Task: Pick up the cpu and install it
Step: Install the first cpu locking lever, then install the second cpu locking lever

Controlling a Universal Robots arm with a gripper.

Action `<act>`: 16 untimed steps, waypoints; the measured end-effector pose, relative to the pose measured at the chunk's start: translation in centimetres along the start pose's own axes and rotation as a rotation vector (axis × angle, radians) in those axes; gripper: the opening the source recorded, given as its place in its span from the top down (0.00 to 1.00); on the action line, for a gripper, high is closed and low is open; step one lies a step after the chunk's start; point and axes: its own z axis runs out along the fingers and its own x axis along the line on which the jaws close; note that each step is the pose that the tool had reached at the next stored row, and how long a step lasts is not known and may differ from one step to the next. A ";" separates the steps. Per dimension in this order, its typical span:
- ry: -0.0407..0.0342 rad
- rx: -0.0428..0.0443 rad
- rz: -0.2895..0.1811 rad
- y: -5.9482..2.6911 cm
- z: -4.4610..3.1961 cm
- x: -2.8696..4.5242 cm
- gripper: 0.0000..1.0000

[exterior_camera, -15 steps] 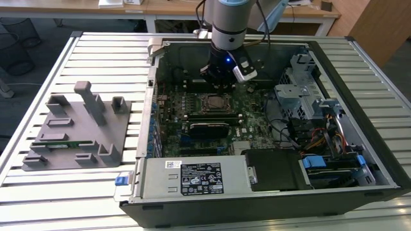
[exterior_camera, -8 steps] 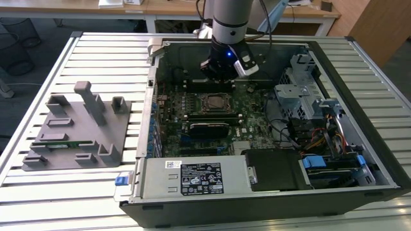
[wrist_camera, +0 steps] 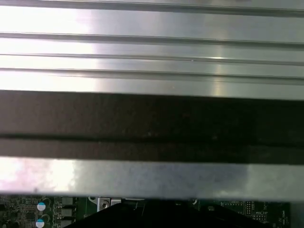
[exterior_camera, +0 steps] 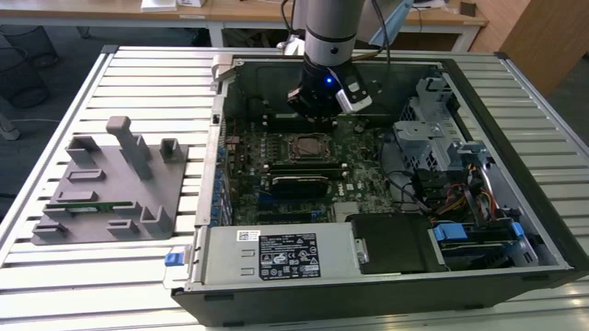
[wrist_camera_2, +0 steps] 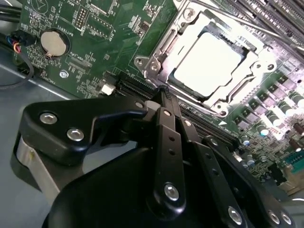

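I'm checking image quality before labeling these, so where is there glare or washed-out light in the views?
In the second wrist view, the cpu in its socket is blown out to near white, and the hand is dark in front. In the first wrist view, the metal slats carry bright glare. The exterior view is evenly lit.

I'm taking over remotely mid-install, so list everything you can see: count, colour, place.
cpu: one, silver, seated in the motherboard socket.
motherboard: one, green, inside the case.
computer case: one, black and grey, open on the table.
power supply: one, grey, near edge of the case.
tray: one, grey with upright blocks, at the exterior view's left.
memory stick: one, green, lying in the tray.
table: one, silver slatted.
arm: one, grey, above the case.
claw: one, black, fingers together, beside the socket.
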 end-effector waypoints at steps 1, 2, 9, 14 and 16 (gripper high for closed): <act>0.0000 0.0000 0.000 -0.05 0.00 0.00 0.89; 0.0000 -0.0001 0.000 -0.09 0.01 0.00 0.89; 0.0000 0.0000 0.000 -0.42 0.00 0.01 0.89; 0.0000 0.0000 0.000 -1.02 -0.04 0.01 0.89; 0.0000 -0.0001 0.000 -1.30 -0.06 0.02 0.89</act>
